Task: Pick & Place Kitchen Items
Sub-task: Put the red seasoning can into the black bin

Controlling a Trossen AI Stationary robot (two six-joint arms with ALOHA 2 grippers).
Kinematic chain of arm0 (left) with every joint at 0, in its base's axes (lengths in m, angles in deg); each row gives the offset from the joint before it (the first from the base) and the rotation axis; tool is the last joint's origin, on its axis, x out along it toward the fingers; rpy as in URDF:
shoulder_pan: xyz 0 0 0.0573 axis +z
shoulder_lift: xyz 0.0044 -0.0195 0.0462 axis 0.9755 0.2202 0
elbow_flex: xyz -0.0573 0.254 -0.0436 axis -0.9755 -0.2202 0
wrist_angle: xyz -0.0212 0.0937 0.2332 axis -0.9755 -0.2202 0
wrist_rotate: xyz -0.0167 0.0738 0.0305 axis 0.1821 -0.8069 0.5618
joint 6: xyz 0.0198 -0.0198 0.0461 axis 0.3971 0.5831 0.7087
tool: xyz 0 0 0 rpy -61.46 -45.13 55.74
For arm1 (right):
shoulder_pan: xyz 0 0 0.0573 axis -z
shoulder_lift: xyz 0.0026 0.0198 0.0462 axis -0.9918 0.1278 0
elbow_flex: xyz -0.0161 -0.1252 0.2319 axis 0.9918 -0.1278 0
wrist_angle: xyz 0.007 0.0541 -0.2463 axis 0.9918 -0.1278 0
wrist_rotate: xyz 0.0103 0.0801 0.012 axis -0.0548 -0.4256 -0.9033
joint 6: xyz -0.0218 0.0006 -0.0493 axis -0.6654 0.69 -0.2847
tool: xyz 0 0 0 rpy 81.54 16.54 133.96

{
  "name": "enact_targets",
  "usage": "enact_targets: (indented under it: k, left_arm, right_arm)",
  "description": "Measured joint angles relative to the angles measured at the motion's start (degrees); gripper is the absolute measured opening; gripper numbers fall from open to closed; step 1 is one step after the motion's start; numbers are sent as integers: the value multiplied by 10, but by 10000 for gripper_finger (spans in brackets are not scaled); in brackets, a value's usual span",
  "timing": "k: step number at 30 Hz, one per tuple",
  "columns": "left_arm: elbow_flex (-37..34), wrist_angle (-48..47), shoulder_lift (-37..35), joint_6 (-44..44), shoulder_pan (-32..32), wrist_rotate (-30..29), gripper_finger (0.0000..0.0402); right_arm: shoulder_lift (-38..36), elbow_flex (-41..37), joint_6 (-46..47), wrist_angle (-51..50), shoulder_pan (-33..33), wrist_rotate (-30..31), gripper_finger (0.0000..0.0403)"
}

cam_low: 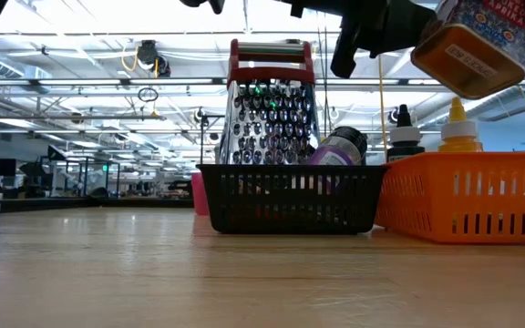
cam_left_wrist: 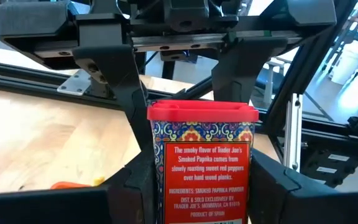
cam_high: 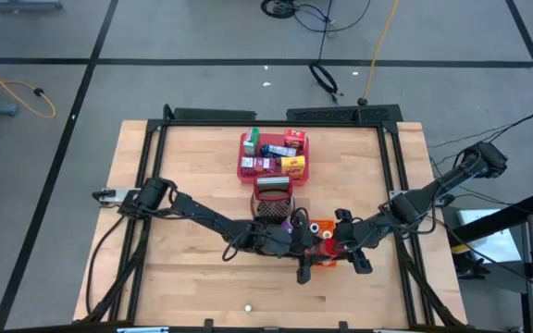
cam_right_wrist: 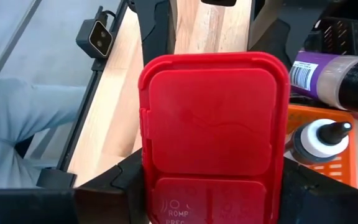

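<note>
Both grippers, left and right, clamp the same paprika tin above the orange bin; mistimed release drops it.

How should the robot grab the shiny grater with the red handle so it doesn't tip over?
Take the grater by its red handle, coming straight down from above with the fingers across the bar. It stands upright, so the handle is its highest part and has free space around it. The black basket blocks its lower part from the near side, and the metal faces are wide and slope.
</note>
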Motion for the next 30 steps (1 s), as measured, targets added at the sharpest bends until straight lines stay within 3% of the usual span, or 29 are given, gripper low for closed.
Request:
enact_targets:
  k: [11,17,21,25,30]
  left_arm:
    - [1,-21,-2,-6,-15,-42,162]
    - [2,-143,-44,-35,-30,-89,162]
    - [-2,-242,-70,-57,-45,-167,162]
    - [-1,-377,-99,-134,-67,-258,161]
    - [-1,-480,-113,-218,-83,-282,161]
  right_arm:
    - [0,0,-8,5,-2,-13,216]
    - [0,1,-7,0,-2,-8,219]
    - [-4,1,-9,-1,-6,-41,215]
    - [-4,0,-8,-1,-11,-36,210]
    - [-4,1,-8,0,-24,-37,210]
